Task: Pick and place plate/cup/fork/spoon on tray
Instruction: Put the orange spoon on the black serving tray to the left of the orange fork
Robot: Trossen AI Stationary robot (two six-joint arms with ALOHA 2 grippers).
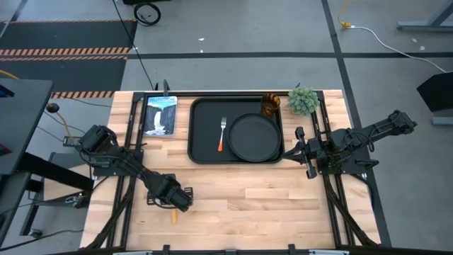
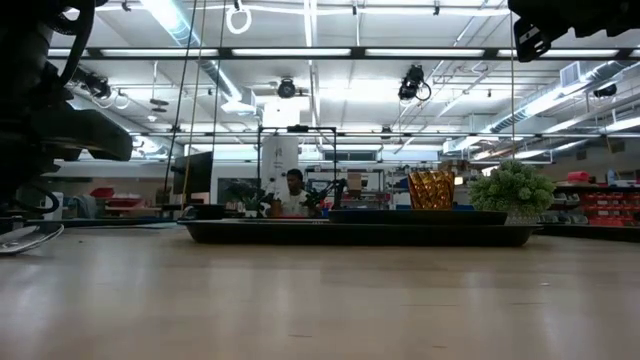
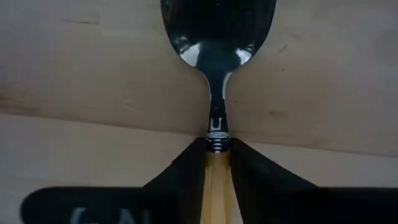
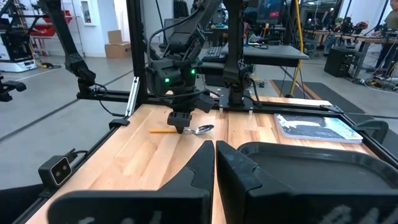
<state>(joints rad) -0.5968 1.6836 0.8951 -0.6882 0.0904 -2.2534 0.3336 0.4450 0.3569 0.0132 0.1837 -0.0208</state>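
Observation:
The spoon (image 3: 217, 37), with a silver bowl and a yellow handle, is at the table's near left, and my left gripper (image 1: 180, 200) is shut on it from above. It also shows in the right wrist view (image 4: 200, 129). The black tray (image 1: 202, 106) at the far middle holds the round black plate (image 1: 255, 137), the fork (image 1: 222, 134) left of the plate, and the amber cup (image 1: 270, 105) in its far right corner. My right gripper (image 1: 301, 145) is shut and empty, just off the tray's right rim. My left gripper pinches the spoon's yellow handle (image 3: 217, 180) between its two fingers, just behind the silver neck. The fingers come from above, pointing down. The spoon is level, with its bowl sticking out past the fingertips. I cannot tell whether it lies on the wood or just above it.
A small green plant (image 1: 303, 100) stands off the tray's far right corner. A flat picture panel (image 1: 160, 115) lies left of the tray. Bare wood stretches across the near half of the table (image 1: 269, 205). A person (image 2: 293, 195) sits far off in the room.

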